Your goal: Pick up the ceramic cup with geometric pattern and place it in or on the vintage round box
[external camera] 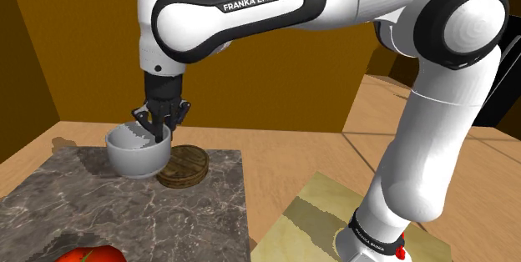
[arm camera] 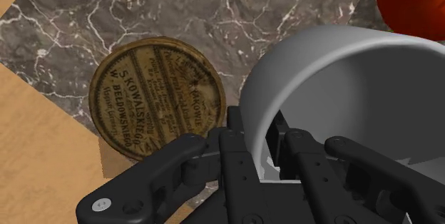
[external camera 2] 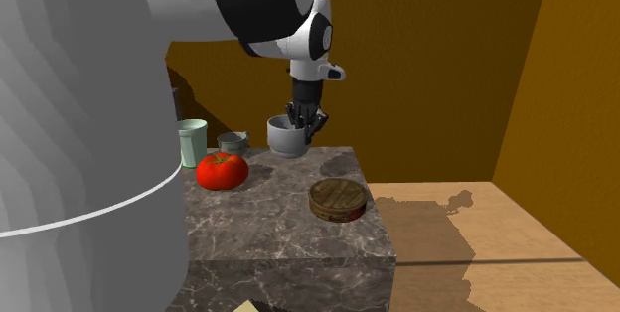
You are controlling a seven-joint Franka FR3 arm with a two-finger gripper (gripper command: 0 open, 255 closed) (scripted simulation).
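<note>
Closely, hand (arm camera: 265,146) pinching grey cup (arm camera: 335,65) rim, lettering on box (arm camera: 157,94)

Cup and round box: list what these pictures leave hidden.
Cup floor: wrist view, behind its own wall and the hand.
Round box edge nearest the hand: wrist view, covered by the hand.
Box lettering: shoulder view, too small.
Tomato: shoulder view, cut by the bottom edge.

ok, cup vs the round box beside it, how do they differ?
The cup is plain grey, the round box brown with printed lettering on its lid. The cup is deep and open-topped, the box flat and closed. The jaws clasp the cup's rim; the box lies untouched. Both are round.
</note>
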